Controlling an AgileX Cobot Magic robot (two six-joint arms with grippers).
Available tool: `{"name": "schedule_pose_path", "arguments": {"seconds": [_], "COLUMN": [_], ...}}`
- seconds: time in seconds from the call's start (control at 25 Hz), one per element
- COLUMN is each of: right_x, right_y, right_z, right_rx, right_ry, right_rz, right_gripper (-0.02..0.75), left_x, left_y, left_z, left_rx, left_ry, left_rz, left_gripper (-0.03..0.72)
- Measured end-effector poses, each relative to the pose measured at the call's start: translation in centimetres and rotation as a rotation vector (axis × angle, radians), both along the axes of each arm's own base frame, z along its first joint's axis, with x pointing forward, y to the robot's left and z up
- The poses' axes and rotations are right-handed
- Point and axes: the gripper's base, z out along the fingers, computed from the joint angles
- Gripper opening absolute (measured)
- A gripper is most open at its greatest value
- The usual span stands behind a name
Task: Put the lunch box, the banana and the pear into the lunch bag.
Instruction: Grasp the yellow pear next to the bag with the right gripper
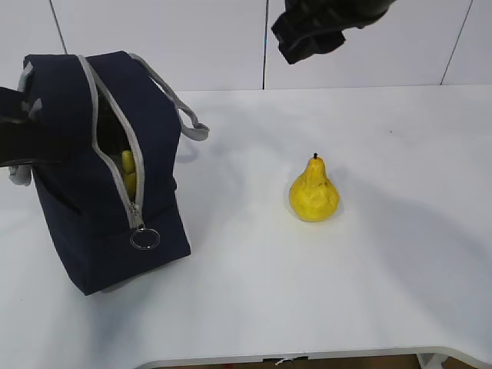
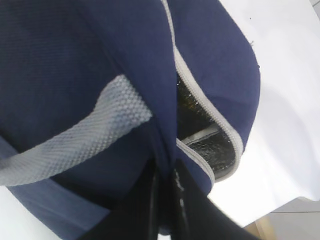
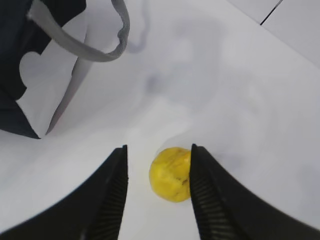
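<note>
The step in hand looked to be the pear: the right gripper hung high over the tabletop with its jaws partly spread and nothing between them, and in the right wrist view the pear sat far below, framed in the gap between the two black fingers. The fruit was untouched and still on the table. The next move would probably call for a straight descent, keeping the jaws either side of the plump lower half, then a closing grip gentle enough not to roll the fruit away.

The pear stood upright near the middle of the tabletop, well apart from the lunch bag. It was yellow-orange, dimpled, broad at the base and narrow at the neck, with a short dark stem on top.

The lunch bag stood toward the left edge of the tabletop, navy blue, its grey zipper undone and the ring pull hanging at the lower end. Something yellow showed through the opening, likely the banana; the lunch box could not be made out. The left gripper was pinched shut on the lunch bag's fabric beside a grey webbing handle, holding the mouth open.
</note>
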Motion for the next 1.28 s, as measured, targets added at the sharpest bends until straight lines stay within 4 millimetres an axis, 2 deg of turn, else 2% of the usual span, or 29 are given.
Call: {"name": "schedule_pose_path", "arguments": {"seconds": [0.16,0.4,0.56,0.84,1.08,1.28], "right_x": [-1.9,-4.6,-5.9,-5.5,-5.4,-4.0], "right_y": [-1.3,-2.9,-3.8,-6.6,-6.6,-5.8], "right_z": [-1.5,-6.5,-8.5,-12.0,-13.6,-16.0], "right_rx": [0.031,0.106,0.184,0.233,0.355,0.381], "right_ry": [-0.043,-0.026,-0.044,-0.062,-0.226,-0.249], "right_rz": [0.006,-0.042,-0.083,-0.193,-0.160,-0.144], "right_gripper": [0.350,0.351,0.351,0.351,0.351,0.367], "left_x": [0.0,0.0,0.0,0.0,0.0,0.0], "left_y": [0.0,0.0,0.0,0.0,0.0,0.0], "left_z": [0.0,0.0,0.0,0.0,0.0,0.0], "left_rx": [0.000,0.000,0.000,0.001,0.001,0.001], "left_ry": [0.000,0.000,0.000,-0.001,-0.001,0.000], "left_rz": [0.000,-0.001,-0.001,-0.002,-0.002,-0.003], "left_gripper": [-0.015,-0.015,-0.015,-0.015,-0.015,-0.015]}}
